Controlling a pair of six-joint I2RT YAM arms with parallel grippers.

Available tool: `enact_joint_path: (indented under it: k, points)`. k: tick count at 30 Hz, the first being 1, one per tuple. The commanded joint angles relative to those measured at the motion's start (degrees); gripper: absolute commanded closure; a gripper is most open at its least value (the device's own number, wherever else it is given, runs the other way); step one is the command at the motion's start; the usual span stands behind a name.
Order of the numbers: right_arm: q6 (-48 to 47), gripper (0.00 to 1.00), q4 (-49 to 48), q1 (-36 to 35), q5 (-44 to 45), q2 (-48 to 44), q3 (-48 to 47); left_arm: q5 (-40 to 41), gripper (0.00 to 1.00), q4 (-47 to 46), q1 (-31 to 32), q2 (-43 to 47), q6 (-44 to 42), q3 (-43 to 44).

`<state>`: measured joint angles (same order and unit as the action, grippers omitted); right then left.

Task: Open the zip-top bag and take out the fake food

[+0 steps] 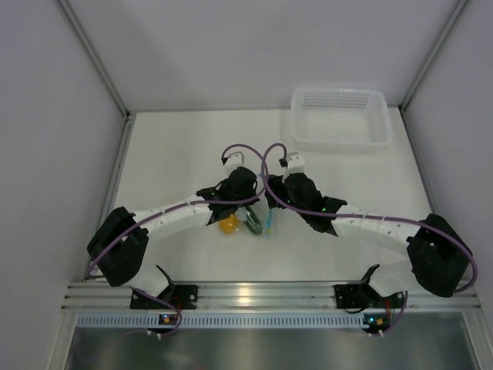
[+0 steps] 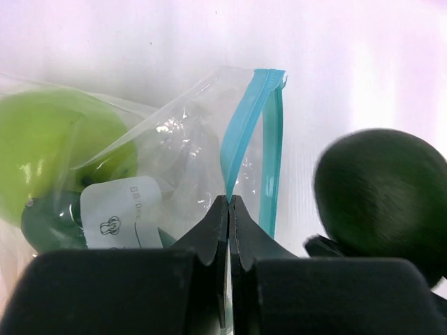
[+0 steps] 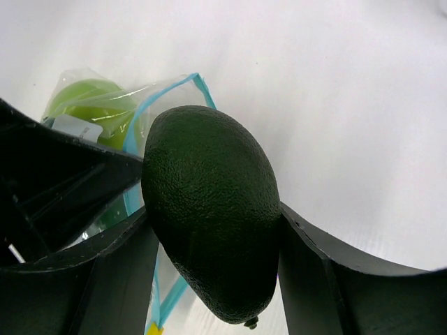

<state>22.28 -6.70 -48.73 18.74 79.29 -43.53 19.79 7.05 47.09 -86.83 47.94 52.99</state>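
The clear zip-top bag hangs open, its light blue zip strip split in two. My left gripper is shut on one side of the strip. The lime-green ball and a dark green piece lie inside the bag. My right gripper is shut on the dark green oval, just outside the bag's mouth; it also shows in the left wrist view. In the top view both grippers meet over the bag, and the orange fruit shows inside it.
A white mesh basket stands at the back right of the white table. Grey walls close in left, right and behind. A metal rail runs along the near edge.
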Motion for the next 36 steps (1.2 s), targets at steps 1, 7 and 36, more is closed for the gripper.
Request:
enact_joint_path:
  k: [1,7,36]
  points:
    - [-2.33,0.66,5.20,-0.05,1.47,-5.53,-0.68,2.97,1.00,-2.83,0.02,2.71,1.27,-0.26]
    - [-5.40,0.66,11.61,3.98,1.74,-10.55,-5.59,0.16,1.00,-2.83,-0.07,3.94,0.92,0.53]
    - [-21.14,0.57,27.88,40.82,-1.78,42.70,-65.36,-3.62,1.00,3.50,-0.25,20.73,-6.90,1.41]
